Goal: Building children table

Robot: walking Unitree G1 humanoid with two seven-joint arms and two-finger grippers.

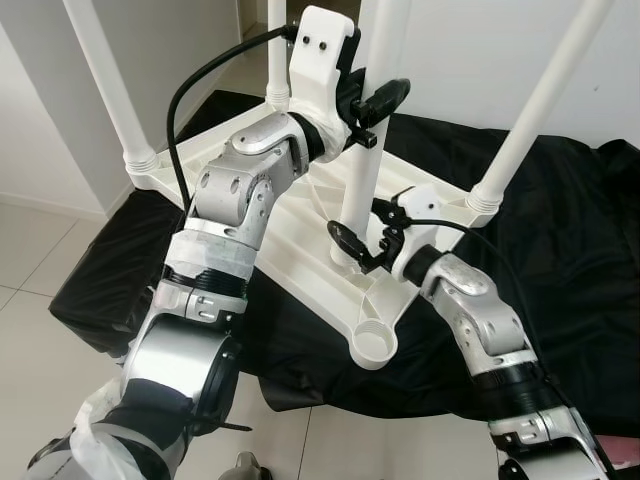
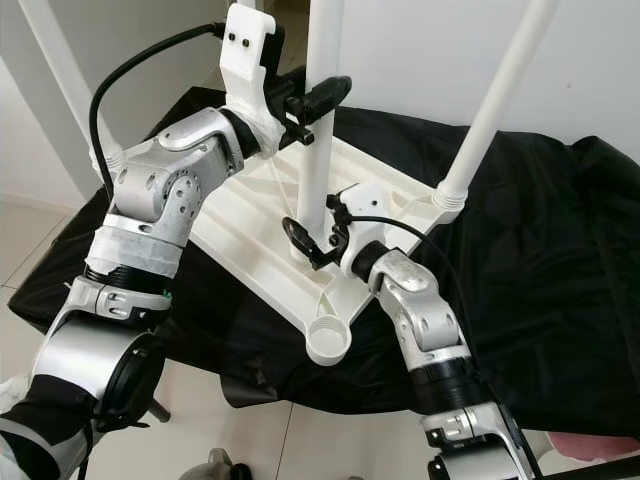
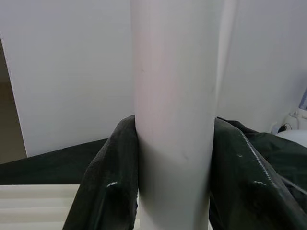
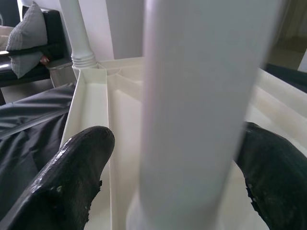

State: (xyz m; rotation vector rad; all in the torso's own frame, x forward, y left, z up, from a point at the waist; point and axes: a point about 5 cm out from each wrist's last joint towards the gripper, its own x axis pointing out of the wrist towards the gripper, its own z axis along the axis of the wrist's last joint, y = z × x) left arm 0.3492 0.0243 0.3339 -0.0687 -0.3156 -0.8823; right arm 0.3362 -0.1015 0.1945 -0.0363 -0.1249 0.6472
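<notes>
A white children's table point(image 1: 290, 250) lies upside down on black cloth point(image 1: 560, 250). Three white legs stand in its corner sockets, for example one point(image 1: 530, 115) at the right. A loose white leg point(image 1: 362, 170) stands upright on the table's underside, just behind the empty front corner socket point(image 1: 373, 345). My left gripper point(image 1: 375, 105) is shut on this leg high up; its fingers point(image 3: 108, 182) press both sides. My right gripper point(image 1: 365, 245) is open around the leg's lower end, and its fingers point(image 4: 72, 177) stand clear of the leg point(image 4: 192, 120).
The cloth covers a low platform with pale tiled floor point(image 1: 40, 250) to its left and front. A white wall point(image 1: 470, 60) rises behind. Tall legs at the left point(image 1: 110, 85) and back point(image 1: 277, 50) stand near my left arm.
</notes>
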